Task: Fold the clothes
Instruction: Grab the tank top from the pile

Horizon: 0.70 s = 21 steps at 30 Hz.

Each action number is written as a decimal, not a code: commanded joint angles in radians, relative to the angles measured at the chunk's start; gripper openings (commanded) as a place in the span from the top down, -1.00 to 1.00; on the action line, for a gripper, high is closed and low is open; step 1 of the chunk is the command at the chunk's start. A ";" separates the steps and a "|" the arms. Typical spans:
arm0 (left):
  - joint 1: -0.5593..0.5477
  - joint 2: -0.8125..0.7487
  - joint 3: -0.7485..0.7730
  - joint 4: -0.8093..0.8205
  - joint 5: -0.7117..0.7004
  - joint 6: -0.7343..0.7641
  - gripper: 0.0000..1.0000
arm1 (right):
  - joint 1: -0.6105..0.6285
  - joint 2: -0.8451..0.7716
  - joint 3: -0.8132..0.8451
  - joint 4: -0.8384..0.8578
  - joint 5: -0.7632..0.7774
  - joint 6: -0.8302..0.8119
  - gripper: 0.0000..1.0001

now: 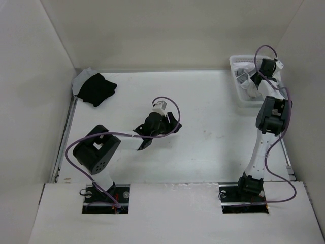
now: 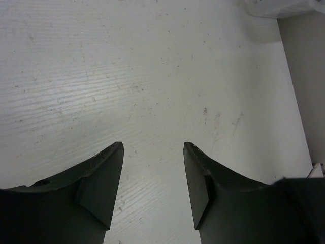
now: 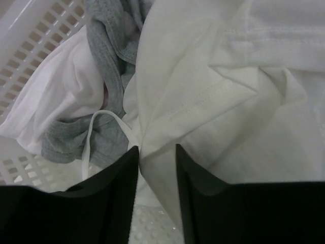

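Right gripper (image 3: 155, 147): fingers part-spread, a fold of the white garment (image 3: 203, 91) sitting in the gap. Can't tell if it's actually biting. Thin white string loop (image 3: 89, 137) at 9 o'clock of the fingers, grey garment (image 3: 109, 46) at 11 o'clock, both touching the white one. All of it is piled in the white plastic basket (image 3: 35, 30), at the 1 o'clock corner of the surface (image 1: 203, 147). Left gripper (image 2: 153, 145): spread wide, holding nothing, over bare surface near centre. Black cloth (image 1: 96, 89) lies at the 10 o'clock corner, well apart from both.
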 commanded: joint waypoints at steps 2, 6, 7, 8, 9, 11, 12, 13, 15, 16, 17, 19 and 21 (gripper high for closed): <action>0.013 0.004 0.009 0.057 0.017 -0.002 0.01 | 0.000 0.044 0.102 -0.002 -0.069 0.046 0.56; 0.014 0.015 0.016 0.057 0.021 -0.002 0.02 | 0.002 -0.035 0.028 0.105 -0.127 0.092 1.00; 0.013 0.015 0.016 0.057 0.021 -0.001 0.02 | 0.002 -0.114 -0.065 0.202 -0.130 0.092 1.00; 0.014 0.009 0.015 0.057 0.018 0.002 0.02 | 0.005 -0.191 -0.148 0.290 -0.138 0.092 1.00; 0.014 0.007 0.015 0.057 0.015 0.004 0.02 | 0.015 -0.277 -0.228 0.368 -0.149 0.091 1.00; 0.022 -0.005 0.012 0.057 0.011 0.007 0.02 | 0.038 -0.433 -0.344 0.465 -0.169 0.081 1.00; 0.024 -0.014 0.009 0.057 0.011 0.007 0.02 | 0.049 -0.492 -0.380 0.487 -0.176 0.078 1.00; 0.024 -0.020 0.007 0.057 0.011 0.007 0.02 | 0.065 -0.580 -0.429 0.507 -0.184 0.075 1.00; 0.027 -0.034 0.002 0.057 0.006 0.012 0.02 | 0.097 -0.725 -0.506 0.532 -0.186 0.075 0.99; 0.028 -0.042 0.002 0.057 0.003 0.013 0.02 | 0.118 -0.804 -0.543 0.539 -0.187 0.077 0.99; 0.033 -0.049 -0.001 0.057 0.000 0.015 0.02 | 0.137 -0.864 -0.569 0.544 -0.187 0.075 0.98; 0.042 -0.068 -0.005 0.056 -0.003 0.012 0.02 | 0.196 -1.015 -0.617 0.544 -0.190 0.063 0.97; 0.054 -0.094 -0.016 0.051 -0.005 0.006 0.02 | 0.264 -1.141 -0.638 0.535 -0.193 0.036 0.97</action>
